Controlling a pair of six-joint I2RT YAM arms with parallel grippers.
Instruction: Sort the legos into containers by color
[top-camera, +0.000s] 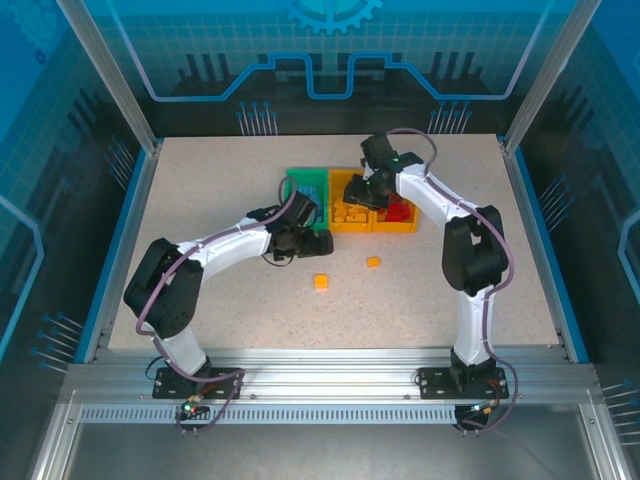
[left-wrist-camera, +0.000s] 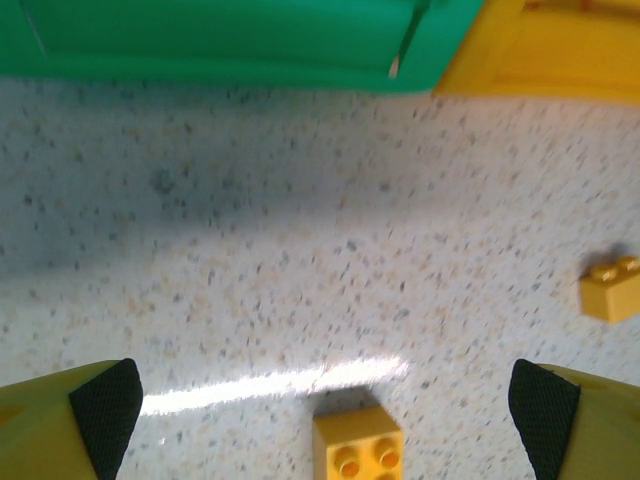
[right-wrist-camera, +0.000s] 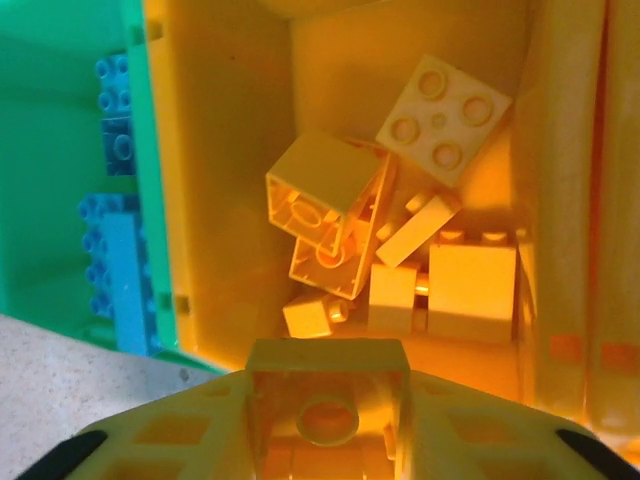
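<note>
The containers stand in a row: a green tray (top-camera: 306, 187), a middle orange-yellow tray (top-camera: 349, 214) and a right one (top-camera: 399, 214) with red legos in it. My right gripper (right-wrist-camera: 328, 405) hovers over the middle tray (right-wrist-camera: 215, 150), opening around a yellow lego (right-wrist-camera: 328, 365) whose hollow underside faces the camera. Several yellow legos (right-wrist-camera: 445, 110) lie piled below it. Blue legos (right-wrist-camera: 112, 265) lie in the green tray (right-wrist-camera: 50, 150). My left gripper (left-wrist-camera: 325, 415) is open low over the table, with a loose yellow lego (left-wrist-camera: 358, 450) in front of it. Another yellow lego (left-wrist-camera: 610, 287) lies to its right.
In the top view the two loose yellow legos (top-camera: 321, 282) (top-camera: 373, 262) lie on the speckled table in front of the trays. The green tray's front wall (left-wrist-camera: 200, 45) runs just ahead of the left gripper. Blue rails edge the table on the left and right.
</note>
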